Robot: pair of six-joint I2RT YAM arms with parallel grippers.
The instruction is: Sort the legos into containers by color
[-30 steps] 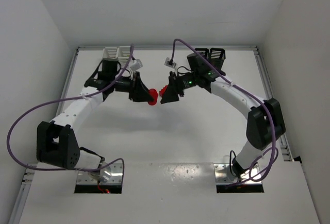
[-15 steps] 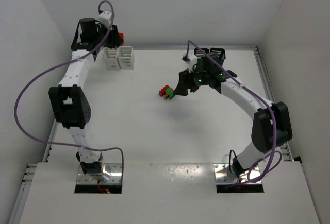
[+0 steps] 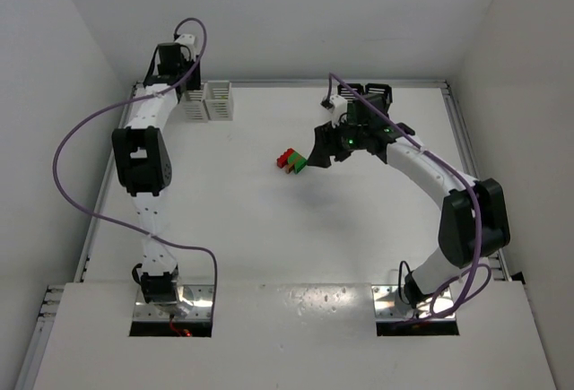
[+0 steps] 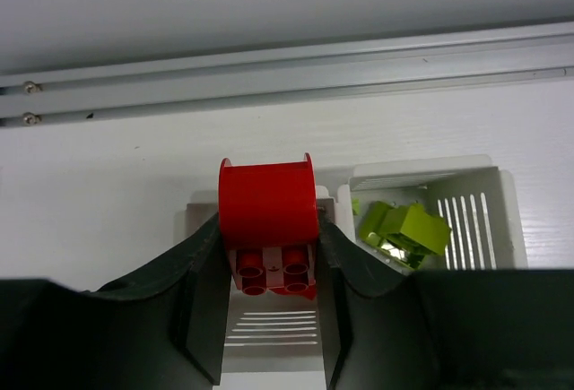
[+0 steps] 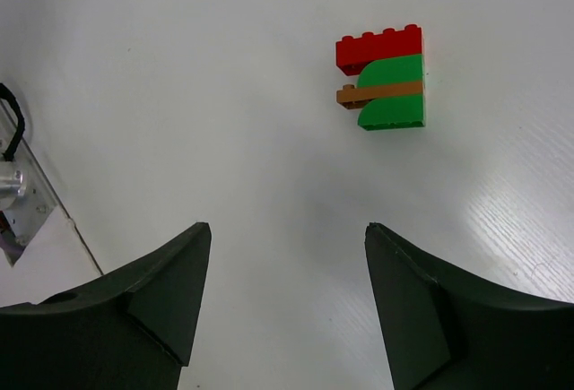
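My left arm stretches long up the left edge of the white table, its wrist turned down over the pair of white slatted plastic bins at the far left. My left tool pinches a red plastic brick with a rounded top between its dark fingers, directly above the left white bin. The right white bin beside it holds yellow-green plastic pieces. My right arm arches from its base up the right side and bends in toward the middle, in front of the pair of black slatted bins. My right tool stands spread with nothing in it, tilted down toward a joined chunk of red, green and brown bricks that lies on the table ahead of its tips, apart from them.
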